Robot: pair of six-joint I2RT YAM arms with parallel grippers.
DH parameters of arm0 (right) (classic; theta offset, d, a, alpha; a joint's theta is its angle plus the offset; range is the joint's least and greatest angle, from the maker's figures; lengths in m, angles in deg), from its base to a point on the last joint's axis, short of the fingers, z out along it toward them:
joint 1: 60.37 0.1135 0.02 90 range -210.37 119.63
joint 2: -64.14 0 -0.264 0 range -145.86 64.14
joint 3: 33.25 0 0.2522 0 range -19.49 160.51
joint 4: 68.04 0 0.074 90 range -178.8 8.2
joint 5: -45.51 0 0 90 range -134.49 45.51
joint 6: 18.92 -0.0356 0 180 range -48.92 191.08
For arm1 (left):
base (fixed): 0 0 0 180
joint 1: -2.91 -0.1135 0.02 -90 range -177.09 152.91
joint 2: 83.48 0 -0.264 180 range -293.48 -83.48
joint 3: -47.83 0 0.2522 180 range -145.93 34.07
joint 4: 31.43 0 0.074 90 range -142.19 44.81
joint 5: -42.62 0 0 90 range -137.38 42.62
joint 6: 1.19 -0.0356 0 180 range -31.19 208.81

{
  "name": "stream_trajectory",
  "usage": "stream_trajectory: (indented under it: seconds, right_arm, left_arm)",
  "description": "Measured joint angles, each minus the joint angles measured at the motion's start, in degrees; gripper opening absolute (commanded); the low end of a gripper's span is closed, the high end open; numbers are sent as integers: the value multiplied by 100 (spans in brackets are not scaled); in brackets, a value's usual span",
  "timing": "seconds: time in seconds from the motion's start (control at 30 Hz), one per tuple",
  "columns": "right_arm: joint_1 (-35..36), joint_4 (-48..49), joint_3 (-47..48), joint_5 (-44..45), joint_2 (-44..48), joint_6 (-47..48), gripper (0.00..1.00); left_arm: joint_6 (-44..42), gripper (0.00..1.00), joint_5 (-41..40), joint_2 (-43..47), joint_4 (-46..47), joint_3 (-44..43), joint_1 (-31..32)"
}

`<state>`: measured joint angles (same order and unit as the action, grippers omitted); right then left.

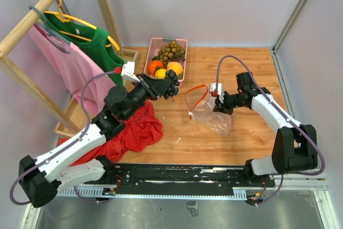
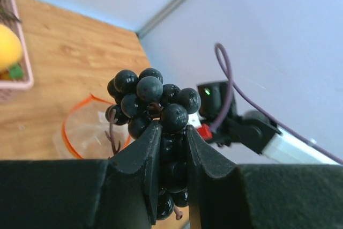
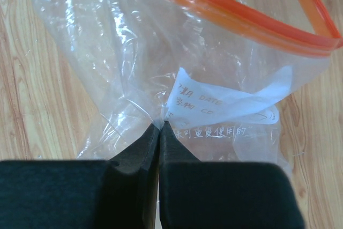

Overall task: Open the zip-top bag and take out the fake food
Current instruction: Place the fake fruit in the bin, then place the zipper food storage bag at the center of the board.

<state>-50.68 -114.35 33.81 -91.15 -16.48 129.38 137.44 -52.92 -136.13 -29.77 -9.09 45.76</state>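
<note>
Zip-top bag (image 1: 210,113): clear, thin, crinkly film, creased and glossy. It lay on the wooden surface (image 1: 246,68), right of centre and well apart from the red cloth (image 1: 140,127).
Zip strip (image 1: 196,96): an orange-red band, bowed into an open loop, so the mouth gaped.
Bag's direction: the long axis ran diagonally, with the mouth toward the far left and the pink basket (image 1: 152,46), and the closed end toward the near right.
Label (image 3: 225,105): a white patch with printed writing on the bag wall, wrinkled along with the film.
Right pincer (image 3: 161,127): black fingers pressed together, nipping a gathered fold of the bag's film below the label.
Left pincer (image 2: 172,130): pinched the dark purple bunch (image 2: 153,97), a cluster of smooth, shiny little balls. The bunch was raised off the surface between basket and bag.
Basket contents: a tan-brown bunch (image 1: 170,51) of small balls at the far end. At the near end lay a round orange (image 1: 155,66), a yellow lemon (image 1: 160,73) and a yellow-orange fruit (image 1: 175,68).
Cloth: soft red fabric, rumpled in a heap beneath the left arm.
</note>
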Motion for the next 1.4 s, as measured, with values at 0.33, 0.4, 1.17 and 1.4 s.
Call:
stream_trajectory:
  seconds: [0.33,0.4,1.17,1.4]
  right_arm:
    - [-319,48,0,-227,254,-168,1]
    - [-374,61,-2,-245,262,-188,1]
    - [-492,116,-66,-339,337,-269,1]
    - [-634,118,-66,-435,352,-337,1]
  left_arm:
    - [-1429,0,-988,-1908,109,-1353,-197]
    - [-1602,0,-1150,-2251,48,-1635,-330]
    - [-2608,99,-2577,-6918,-3585,-6902,-1246]
    - [-2608,100,-2186,-6645,-4009,-7117,-1268]
